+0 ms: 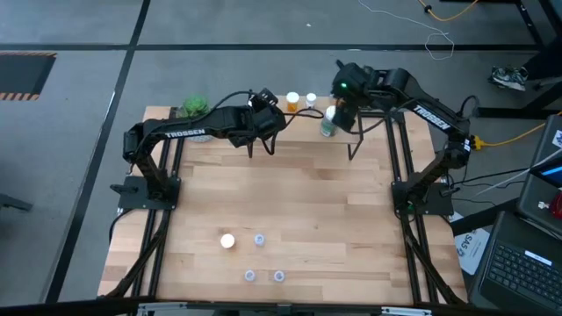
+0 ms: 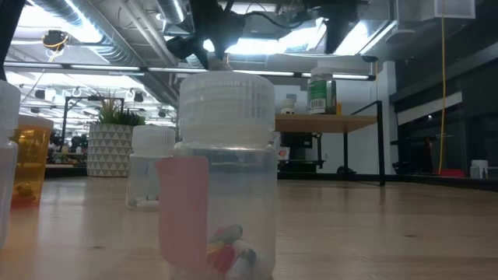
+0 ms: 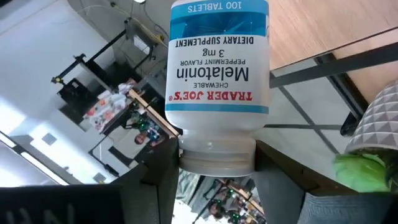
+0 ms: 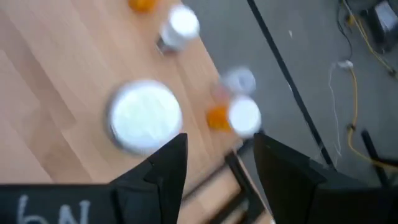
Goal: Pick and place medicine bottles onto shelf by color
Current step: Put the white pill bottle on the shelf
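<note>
While the left gripper (image 3: 214,180) pinches a white melatonin bottle (image 3: 217,68) by its neck above the shelf's (image 2: 327,123) left end, the right gripper (image 4: 217,168) hangs spread and empty over the shelf's right end, just beside a white-capped green bottle (image 4: 144,117). Small clear bottles (image 1: 259,239) stand far off at the table's (image 1: 334,219) near edge.

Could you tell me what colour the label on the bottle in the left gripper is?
Blue and white, clearest in the left wrist view: melatonin bottle.
</note>
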`<state>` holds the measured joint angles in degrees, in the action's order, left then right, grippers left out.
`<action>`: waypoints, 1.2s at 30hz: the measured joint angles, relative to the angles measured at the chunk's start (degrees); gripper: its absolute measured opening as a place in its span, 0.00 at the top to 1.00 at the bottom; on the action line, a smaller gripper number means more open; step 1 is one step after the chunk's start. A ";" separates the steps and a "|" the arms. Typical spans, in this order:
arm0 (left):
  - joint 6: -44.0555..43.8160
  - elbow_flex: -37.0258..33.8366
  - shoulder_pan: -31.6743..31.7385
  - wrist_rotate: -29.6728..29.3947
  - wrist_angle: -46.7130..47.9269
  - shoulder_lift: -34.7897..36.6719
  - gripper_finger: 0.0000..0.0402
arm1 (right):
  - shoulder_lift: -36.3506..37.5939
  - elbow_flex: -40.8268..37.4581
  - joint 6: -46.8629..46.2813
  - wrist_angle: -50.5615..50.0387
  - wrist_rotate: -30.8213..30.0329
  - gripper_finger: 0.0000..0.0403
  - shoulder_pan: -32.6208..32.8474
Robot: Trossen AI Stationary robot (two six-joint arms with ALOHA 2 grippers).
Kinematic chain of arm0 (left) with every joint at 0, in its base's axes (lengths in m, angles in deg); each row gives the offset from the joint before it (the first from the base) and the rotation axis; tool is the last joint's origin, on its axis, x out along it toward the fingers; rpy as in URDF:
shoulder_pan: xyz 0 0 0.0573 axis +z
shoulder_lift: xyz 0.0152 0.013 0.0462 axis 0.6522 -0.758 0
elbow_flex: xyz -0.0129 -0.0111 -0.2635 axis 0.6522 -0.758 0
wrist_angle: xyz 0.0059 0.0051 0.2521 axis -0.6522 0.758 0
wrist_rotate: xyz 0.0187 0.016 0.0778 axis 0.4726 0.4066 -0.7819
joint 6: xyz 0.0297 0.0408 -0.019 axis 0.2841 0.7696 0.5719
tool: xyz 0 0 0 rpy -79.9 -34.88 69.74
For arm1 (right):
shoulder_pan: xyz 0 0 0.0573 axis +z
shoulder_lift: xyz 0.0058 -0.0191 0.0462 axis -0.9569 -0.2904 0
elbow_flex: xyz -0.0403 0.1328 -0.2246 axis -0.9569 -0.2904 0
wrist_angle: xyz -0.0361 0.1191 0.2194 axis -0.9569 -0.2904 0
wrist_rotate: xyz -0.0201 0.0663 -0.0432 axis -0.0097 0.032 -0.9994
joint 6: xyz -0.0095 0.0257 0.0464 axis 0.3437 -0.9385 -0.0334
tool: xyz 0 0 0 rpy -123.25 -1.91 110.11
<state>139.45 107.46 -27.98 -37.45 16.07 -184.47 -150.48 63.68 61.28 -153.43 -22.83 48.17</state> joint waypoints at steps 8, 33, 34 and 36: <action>7.76 0.00 1.19 1.52 -0.01 -0.02 0.60 | 7.77 0.00 -10.60 -7.52 -6.47 0.54 0.00; 26.86 0.04 1.04 3.01 -1.18 -6.87 0.59 | 15.24 0.00 -12.75 -7.02 -6.43 0.54 0.00; 26.56 0.04 0.99 3.07 -1.15 -6.88 0.59 | 15.24 0.00 -12.75 -7.02 -6.41 0.54 0.00; 26.47 0.04 0.89 3.17 -1.15 -6.88 0.57 | 15.24 0.00 -12.69 -7.02 -6.41 0.54 0.00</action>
<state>165.93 107.50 -27.09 -34.28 14.92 -191.36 -135.24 63.68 48.58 -160.45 -29.24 48.17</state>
